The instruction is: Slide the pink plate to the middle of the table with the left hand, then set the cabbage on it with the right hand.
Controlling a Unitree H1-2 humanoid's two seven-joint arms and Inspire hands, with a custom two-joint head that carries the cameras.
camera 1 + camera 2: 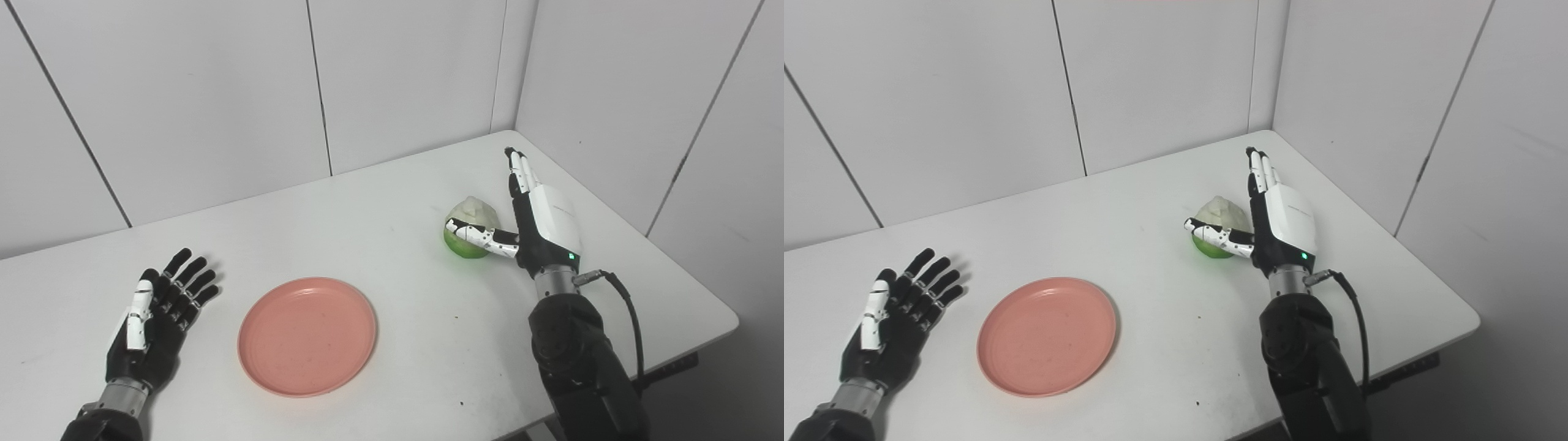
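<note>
The pink plate (307, 335) is seen flat on the white table (392, 202), near the front edge and left of the middle. The left hand (152, 321) is held palm up near the front left corner, just beside the plate but apart from it, its fingers (187, 278) spread and nothing gripped. The cabbage (470, 228), pale on top and green below, sits towards the right edge, well apart from the plate. The right hand (539, 214) is set upright against its right side, fingers straight and together, the thumb (484, 237) laid across its front. Bare tabletop lies between cabbage and plate. A black cable (625, 312) is looped from the right wrist. White panelled walls (214, 92) close the far corner.
</note>
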